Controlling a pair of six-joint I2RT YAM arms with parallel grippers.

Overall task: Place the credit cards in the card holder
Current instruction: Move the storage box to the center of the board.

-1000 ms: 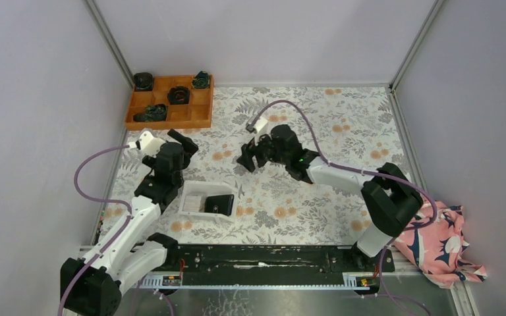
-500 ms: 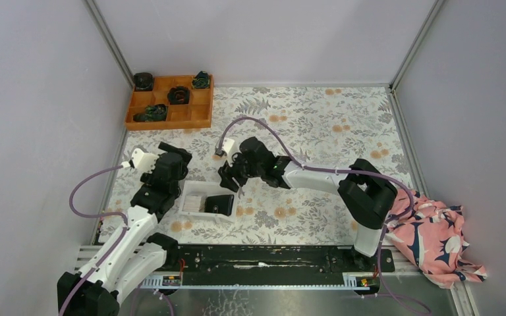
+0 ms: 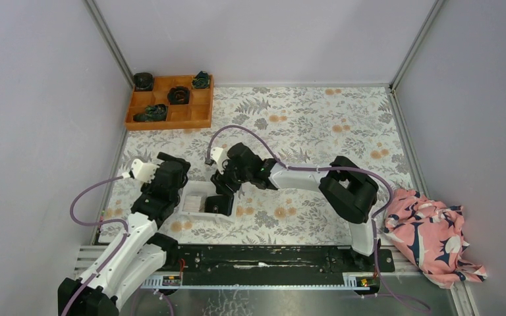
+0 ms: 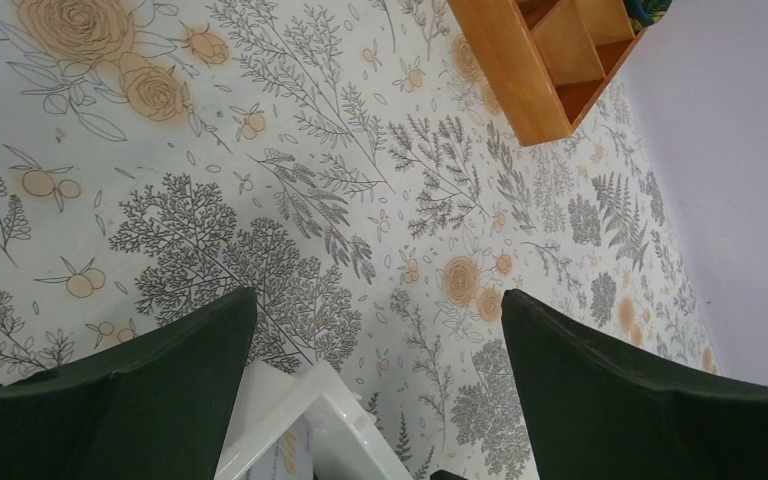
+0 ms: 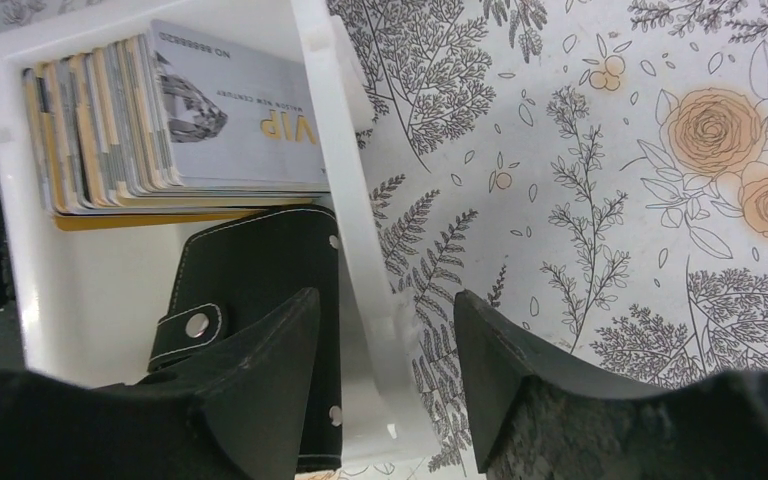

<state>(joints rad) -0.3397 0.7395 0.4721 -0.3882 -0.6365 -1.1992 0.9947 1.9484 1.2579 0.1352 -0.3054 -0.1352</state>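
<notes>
At the far left corner of the counter point(image 3: 316, 131) sits the orange compartmented box point(image 3: 169, 102), with dark objects in several of its cells; I cannot tell what they are. My left pincer point(image 4: 375, 300) hangs nearer to me than that box, its two dark fingers spread wide with nothing between them but the leaf-and-flower print of the counter; a corner of the white tray point(image 4: 332, 432) shows just below the gap, and I see no contact with it.

The tray lies between my two arms; in its left part the credit cards point(image 5: 190, 130) stand fanned as one stack, orange-yellow edges among grey ones, the front card grey with "VIP" printed on it. Just beside them, in the right part of the same tray, lies the card holder point(image 5: 250, 280); it is black with pale stitching, folded shut, its clasp tab with a metal snap facing up.

My right pincer point(image 5: 382, 300) hangs low over the tray's right wall, jaws parted and gripping nothing; one finger is over the card holder, the other is outside the tray over the counter, with the wall in the gap between them; whether either finger touches I cannot tell.

Far right, off the counter's edge, lies a crumpled pink floral cloth point(image 3: 435, 237).
</notes>
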